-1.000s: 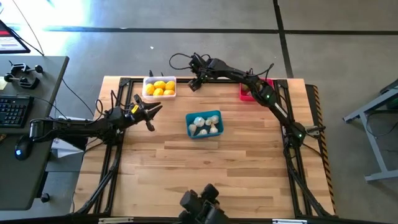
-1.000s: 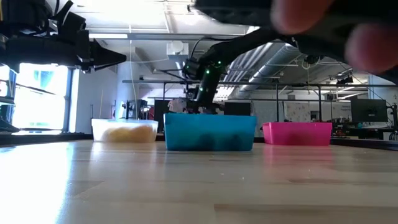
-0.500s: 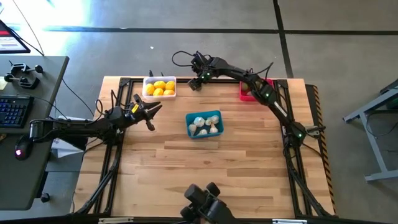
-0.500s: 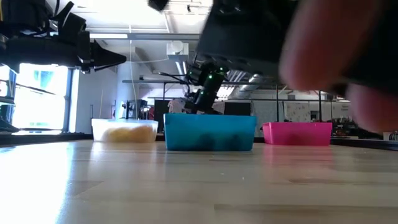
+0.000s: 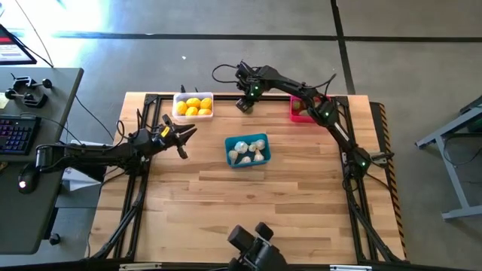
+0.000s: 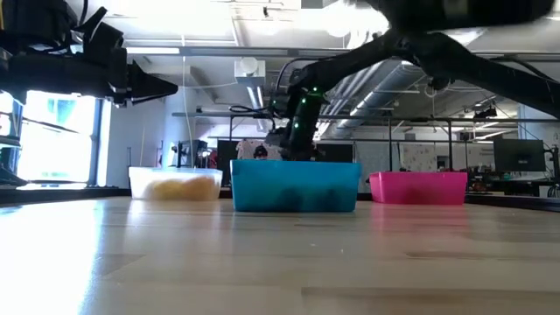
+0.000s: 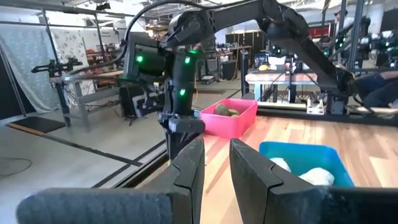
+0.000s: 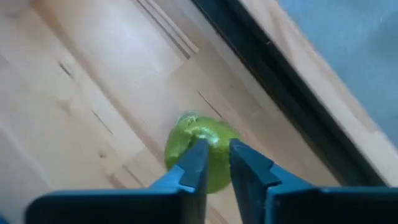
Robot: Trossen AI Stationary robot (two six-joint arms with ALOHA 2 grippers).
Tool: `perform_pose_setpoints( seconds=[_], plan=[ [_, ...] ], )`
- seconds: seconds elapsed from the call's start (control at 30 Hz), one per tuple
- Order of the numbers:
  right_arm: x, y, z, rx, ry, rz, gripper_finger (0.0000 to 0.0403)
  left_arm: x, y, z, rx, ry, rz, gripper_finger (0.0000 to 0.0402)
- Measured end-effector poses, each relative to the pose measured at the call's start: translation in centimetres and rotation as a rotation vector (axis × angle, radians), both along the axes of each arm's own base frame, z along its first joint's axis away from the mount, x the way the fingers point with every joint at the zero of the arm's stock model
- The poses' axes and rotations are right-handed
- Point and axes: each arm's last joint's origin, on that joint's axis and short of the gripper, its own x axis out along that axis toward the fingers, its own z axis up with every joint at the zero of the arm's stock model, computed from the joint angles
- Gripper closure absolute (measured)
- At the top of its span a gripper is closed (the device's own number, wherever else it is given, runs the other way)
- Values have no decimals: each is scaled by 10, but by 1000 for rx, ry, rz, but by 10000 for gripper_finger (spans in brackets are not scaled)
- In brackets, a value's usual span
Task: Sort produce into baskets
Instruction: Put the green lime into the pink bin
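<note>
Three baskets (image 5: 247, 150) on table (image 5: 286, 203), produce (image 5: 193, 106) inside

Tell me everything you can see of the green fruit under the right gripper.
The green fruit is small, roundish and bright yellow-green, with a smooth, slightly glossy skin like plastic. The right gripper points down at it, two dark fingers in front of it, set narrowly apart; whether they touch or hold it is unclear. Below it is the pale wooden table, close to the dark strip along the table's edge. Nothing else is near it.
</note>
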Motion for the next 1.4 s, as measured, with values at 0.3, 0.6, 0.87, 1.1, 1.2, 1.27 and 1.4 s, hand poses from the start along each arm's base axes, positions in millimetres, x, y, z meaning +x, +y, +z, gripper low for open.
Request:
perform_pose_setpoints(
  seconds=[0.3,0.6,0.87,1.1,1.2,1.27,1.4],
  plan=[
    [-12,11,56,-109,-32,49,395,-3,-1,5,9,-45,-1,339],
    [3,31,45,-141,39,195,321,-4,-1,6,11,-53,-1,339],
    [9,26,15,-115,89,184,180,-4,-1,6,11,-52,-3,339],
    [7,15,-8,-64,97,150,138,-4,-1,6,11,-50,-3,339],
    [9,15,-12,-65,107,172,137,-4,-1,5,11,-43,-3,339],
    [9,15,-12,-72,106,179,139,-4,-1,5,11,-41,-3,339],
    [9,14,-12,-69,99,189,166,-3,-1,4,9,-35,-3,339]
  ],
)
